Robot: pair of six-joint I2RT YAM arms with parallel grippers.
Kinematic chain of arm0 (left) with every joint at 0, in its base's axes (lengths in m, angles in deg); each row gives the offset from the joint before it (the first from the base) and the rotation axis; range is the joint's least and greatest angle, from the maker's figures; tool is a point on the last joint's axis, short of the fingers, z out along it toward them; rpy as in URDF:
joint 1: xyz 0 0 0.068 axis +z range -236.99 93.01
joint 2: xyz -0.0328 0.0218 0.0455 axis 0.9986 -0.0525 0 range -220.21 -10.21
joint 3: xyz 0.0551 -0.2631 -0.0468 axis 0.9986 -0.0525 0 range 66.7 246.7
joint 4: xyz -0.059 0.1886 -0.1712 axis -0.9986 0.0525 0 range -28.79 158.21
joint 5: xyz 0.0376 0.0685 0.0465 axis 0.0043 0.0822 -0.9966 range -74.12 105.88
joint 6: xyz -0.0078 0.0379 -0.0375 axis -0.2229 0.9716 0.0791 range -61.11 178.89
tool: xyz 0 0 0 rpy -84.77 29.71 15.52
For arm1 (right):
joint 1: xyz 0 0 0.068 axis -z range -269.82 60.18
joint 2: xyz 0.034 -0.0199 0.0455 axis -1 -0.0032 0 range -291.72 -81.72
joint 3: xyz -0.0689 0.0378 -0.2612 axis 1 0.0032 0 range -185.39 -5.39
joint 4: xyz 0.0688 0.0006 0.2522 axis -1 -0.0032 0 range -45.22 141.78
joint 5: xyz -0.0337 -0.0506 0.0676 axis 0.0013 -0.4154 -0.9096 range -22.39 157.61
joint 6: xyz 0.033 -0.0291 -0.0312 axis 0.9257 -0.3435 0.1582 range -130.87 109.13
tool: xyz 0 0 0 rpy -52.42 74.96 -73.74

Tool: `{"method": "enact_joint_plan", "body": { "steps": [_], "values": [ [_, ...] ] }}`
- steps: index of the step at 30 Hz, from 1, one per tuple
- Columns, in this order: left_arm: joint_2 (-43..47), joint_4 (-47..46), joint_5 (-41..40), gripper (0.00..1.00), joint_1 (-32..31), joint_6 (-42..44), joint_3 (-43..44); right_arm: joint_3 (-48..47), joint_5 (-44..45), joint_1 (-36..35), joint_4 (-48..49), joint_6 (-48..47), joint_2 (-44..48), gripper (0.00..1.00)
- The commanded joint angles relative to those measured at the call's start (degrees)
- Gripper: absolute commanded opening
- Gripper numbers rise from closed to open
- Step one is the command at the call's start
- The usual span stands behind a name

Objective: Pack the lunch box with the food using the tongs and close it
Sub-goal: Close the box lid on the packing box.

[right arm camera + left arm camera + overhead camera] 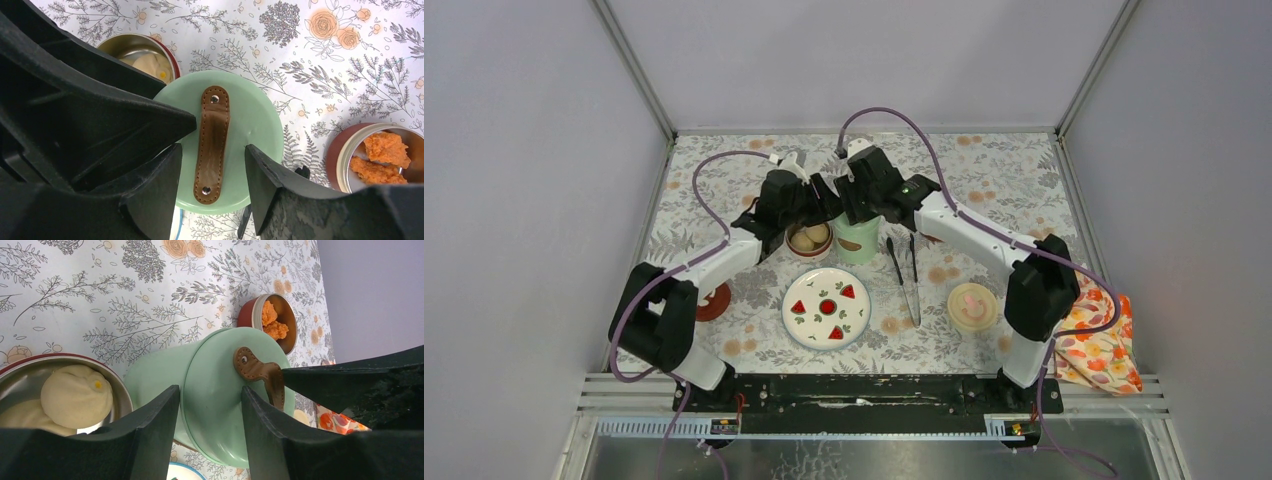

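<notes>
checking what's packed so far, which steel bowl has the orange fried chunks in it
The steel bowl on the right arm's side of the green jar holds the orange chunks; the other bowl holds pale round balls.

Floral table bears jar, bowls, plate, tongs.

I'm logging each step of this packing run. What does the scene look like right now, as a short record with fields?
jar: mint-green, lid on, brown strap on top
left gripper: fingers apart, at the lid's rim
right gripper: fingers apart, straddling the strap
first bowl: uncovered, pale balls inside
second bowl: uncovered, orange chunks inside
tongs: on the table, unheld
cream lid: on the table
</notes>
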Motion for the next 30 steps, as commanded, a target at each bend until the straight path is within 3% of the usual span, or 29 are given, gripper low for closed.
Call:
{"method": "enact_joint_plan", "body": {
  "steps": [1, 5, 18, 24, 30],
  "values": [
    [-4.31, 19.22, -1.45, 0.54, -1.91, 3.60, -6.98, 8.49, -1.09, -1.22, -20.32, -0.93, -8.04, 0.57],
    [-4.58, 19.23, -1.83, 0.54, -2.10, 3.66, -6.72, 8.93, -8.21, 0.75, -18.63, 0.89, -7.79, 0.56],
    [-6.23, 20.38, -5.35, 0.54, -5.96, 3.33, -7.31, 15.98, -10.23, 1.27, -15.08, 3.58, -6.33, 0.55],
    [-3.95, 19.27, -5.79, 0.54, -6.05, 2.56, -9.61, 11.25, -12.68, 1.59, -12.18, 3.36, -0.59, 0.60],
    [-5.57, 20.40, -5.58, 0.54, -5.97, 3.49, -5.60, 4.12, -10.42, 1.66, -12.52, 2.48, 1.82, 0.62]
  ]
}}
